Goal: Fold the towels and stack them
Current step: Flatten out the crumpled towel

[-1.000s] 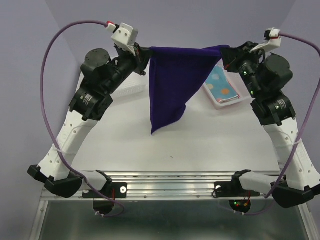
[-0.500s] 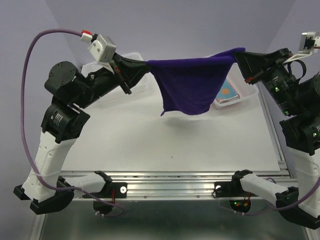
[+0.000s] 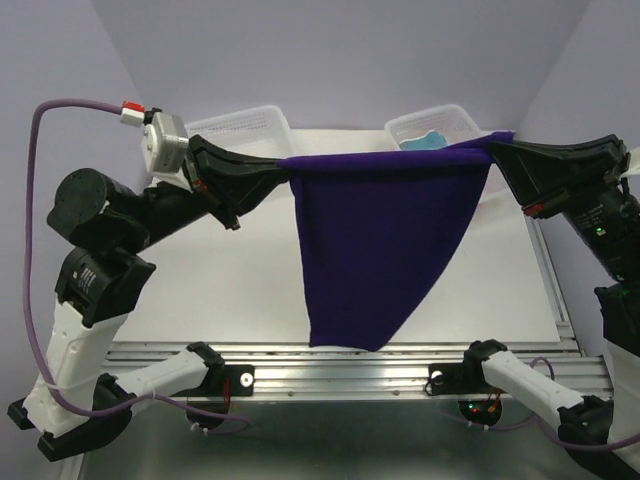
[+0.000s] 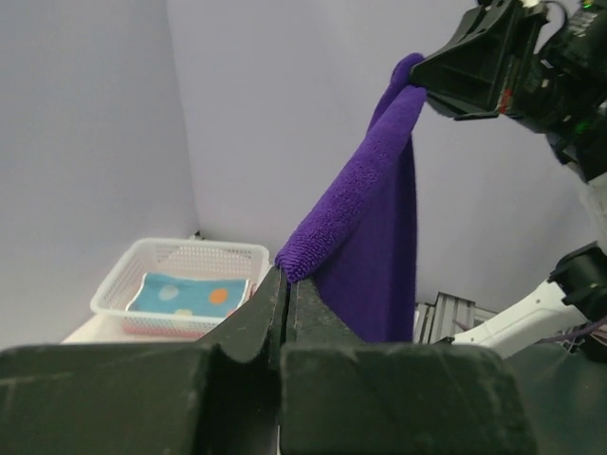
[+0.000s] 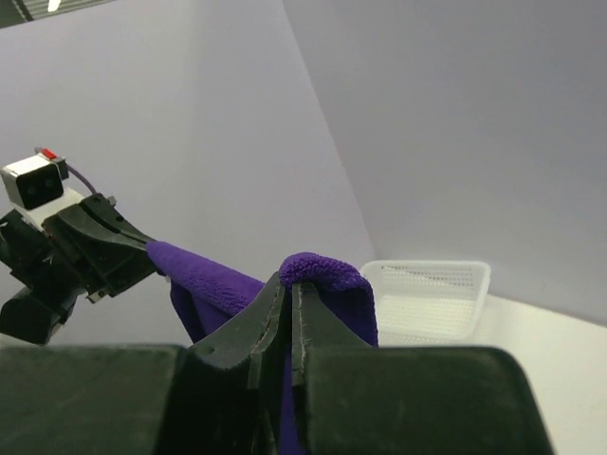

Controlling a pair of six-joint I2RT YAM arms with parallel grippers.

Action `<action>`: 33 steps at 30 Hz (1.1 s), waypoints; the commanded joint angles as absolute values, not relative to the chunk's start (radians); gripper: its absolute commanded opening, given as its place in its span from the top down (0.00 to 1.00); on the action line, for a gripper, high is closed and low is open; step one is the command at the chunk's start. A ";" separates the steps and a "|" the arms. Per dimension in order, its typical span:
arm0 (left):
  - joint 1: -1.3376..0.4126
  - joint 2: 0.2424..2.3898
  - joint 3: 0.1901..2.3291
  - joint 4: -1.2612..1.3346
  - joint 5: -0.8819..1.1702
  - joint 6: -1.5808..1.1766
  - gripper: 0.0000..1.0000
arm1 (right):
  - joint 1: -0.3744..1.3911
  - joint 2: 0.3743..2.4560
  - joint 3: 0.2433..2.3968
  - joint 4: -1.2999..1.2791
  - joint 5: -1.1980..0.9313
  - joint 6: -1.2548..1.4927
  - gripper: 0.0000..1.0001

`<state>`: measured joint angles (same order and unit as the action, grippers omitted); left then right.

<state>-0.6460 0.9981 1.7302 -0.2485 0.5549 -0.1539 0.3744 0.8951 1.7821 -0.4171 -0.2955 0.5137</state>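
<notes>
Hanging high in the overhead view, the purple towel (image 3: 375, 250) is stretched by its top edge between the two arms above the table (image 3: 200, 290), and its loose part droops to a blunt point near the front rail. The left gripper (image 3: 283, 172) is clamped on one upper corner and the right gripper (image 3: 497, 152) on the other. Behind them stand the left basket (image 3: 245, 125) and the right basket (image 3: 440, 122), which holds the spotted towel (image 3: 425, 140). From the left wrist, the jaws are pressed together on the thick rolled hem, and the cloth climbs to the far gripper and falls in soft folds. From the right wrist, the jaws likewise pinch a plush corner, with the taut edge running off to the other arm. The cloth looks light, limp and fuzzy, so it should sag wherever it is unsupported and is unlikely to slip. The corners on the thicker hem seem the best places to hold it.
</notes>
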 commanded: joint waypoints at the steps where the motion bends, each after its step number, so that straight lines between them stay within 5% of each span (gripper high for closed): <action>1: -0.637 0.997 1.654 -0.138 0.406 -0.123 1.00 | 0.365 0.899 1.689 -0.327 -0.152 0.476 0.99; 6: -0.618 1.141 1.594 -0.097 0.215 -0.069 1.00 | 0.365 0.949 1.522 -0.229 0.070 0.410 0.99; 15: -0.457 1.506 1.620 -0.005 0.256 -0.072 1.00 | 0.364 1.216 1.368 -0.011 0.360 0.292 0.99; 23: -0.338 1.830 1.767 0.035 0.282 -0.065 1.00 | 0.292 1.556 1.428 0.115 0.175 0.229 0.99; 33: -0.325 1.933 1.783 0.058 0.308 -0.012 1.00 | 0.288 1.697 1.474 0.129 0.178 0.245 0.99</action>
<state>-0.3317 1.9690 1.7348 -0.0299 0.2886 -0.0505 0.2989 1.7103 1.3853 0.0387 0.1631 0.2497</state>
